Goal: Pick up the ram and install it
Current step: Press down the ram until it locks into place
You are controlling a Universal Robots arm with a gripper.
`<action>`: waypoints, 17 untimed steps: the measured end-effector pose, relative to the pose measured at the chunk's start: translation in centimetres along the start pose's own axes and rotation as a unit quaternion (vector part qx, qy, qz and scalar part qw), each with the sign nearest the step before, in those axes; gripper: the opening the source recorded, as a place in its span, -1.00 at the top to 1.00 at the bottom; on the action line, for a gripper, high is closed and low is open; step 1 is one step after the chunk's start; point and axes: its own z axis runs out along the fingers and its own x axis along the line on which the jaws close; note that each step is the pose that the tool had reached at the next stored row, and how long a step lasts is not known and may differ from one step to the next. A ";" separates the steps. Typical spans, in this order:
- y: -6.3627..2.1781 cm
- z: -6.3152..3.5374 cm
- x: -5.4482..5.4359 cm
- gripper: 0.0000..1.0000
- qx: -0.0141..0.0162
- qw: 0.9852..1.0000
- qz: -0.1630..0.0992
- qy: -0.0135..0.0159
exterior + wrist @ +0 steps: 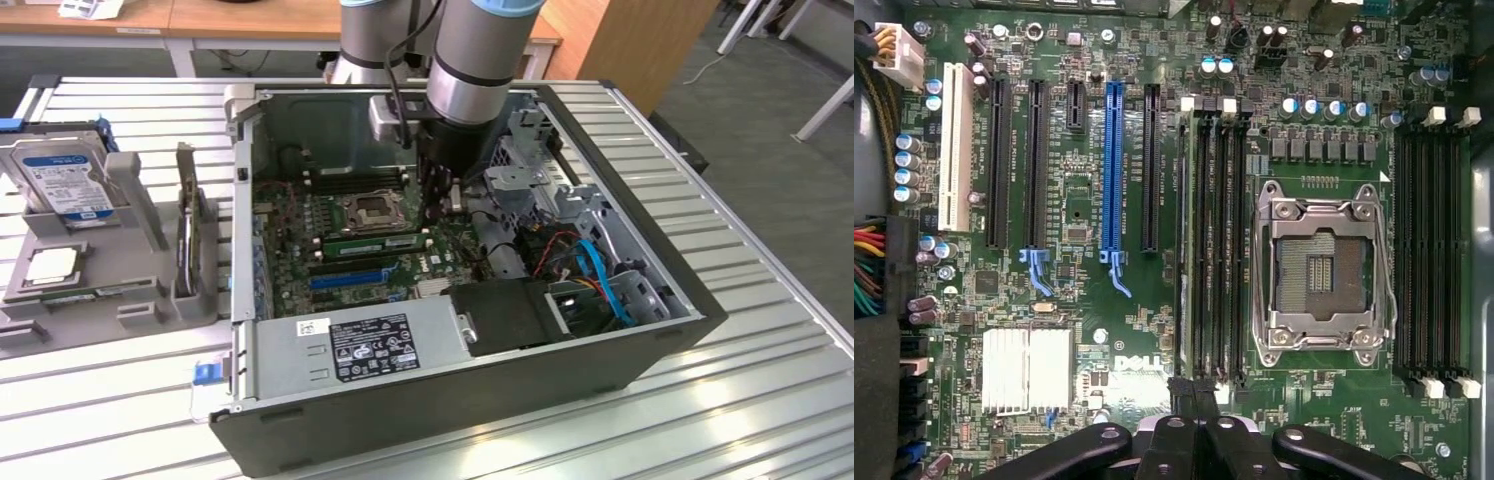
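Observation:
The ram (378,242), a long thin green stick, stands on edge in a memory slot between the processor socket (372,210) and the blue expansion slot (354,278). From the wrist view it shows edge-on as a pale strip (1183,240) in the slot nearest the expansion slots. My gripper (450,203) hangs inside the open computer case, just past one end of that bank of slots. Its black fingertips (1180,392) are pressed together, shut with nothing between them, and the gripper (1194,392) hovers over the end latches of the slots.
The black case (641,340) lies open on a slatted metal table, with the power supply (360,345) in front and drive cages and cables (587,265) toward the exterior view's right. A grey fixture (134,300) at the left carries a hard drive (60,180), an upright card (187,235) and a chip (51,265).

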 end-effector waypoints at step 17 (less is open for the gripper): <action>-0.03 0.85 0.0 0.80 0.000 1.000 0.000 0.000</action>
